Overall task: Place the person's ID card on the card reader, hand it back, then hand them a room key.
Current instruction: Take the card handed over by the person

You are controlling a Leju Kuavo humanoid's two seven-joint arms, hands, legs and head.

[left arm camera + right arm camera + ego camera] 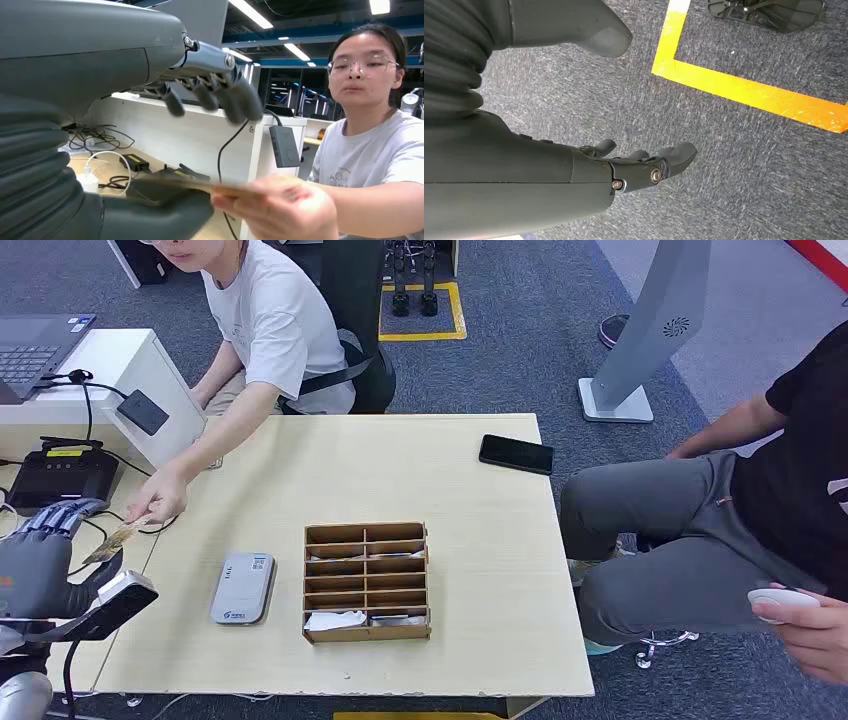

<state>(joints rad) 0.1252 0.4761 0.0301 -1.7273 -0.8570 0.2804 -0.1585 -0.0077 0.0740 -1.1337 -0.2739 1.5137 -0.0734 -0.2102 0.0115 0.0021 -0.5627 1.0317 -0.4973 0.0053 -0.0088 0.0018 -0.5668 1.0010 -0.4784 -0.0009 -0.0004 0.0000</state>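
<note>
Tan and thin, the ID card (120, 537) passed between the person's hand (160, 502) and the robot's left hand (45, 540), whose fingers stood apart, at the table (480, 530) edge; light, stiff and likely slippery, it seemed best pinched at its near end. The right hand (644, 165) hung loosely curled, empty.

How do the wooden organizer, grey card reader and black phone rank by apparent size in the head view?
1. wooden organizer, clearly largest.
2. grey card reader.
3. black phone, looks smallest, but it lies farther from the camera than the reader, so the order of these two is unsure.
</note>
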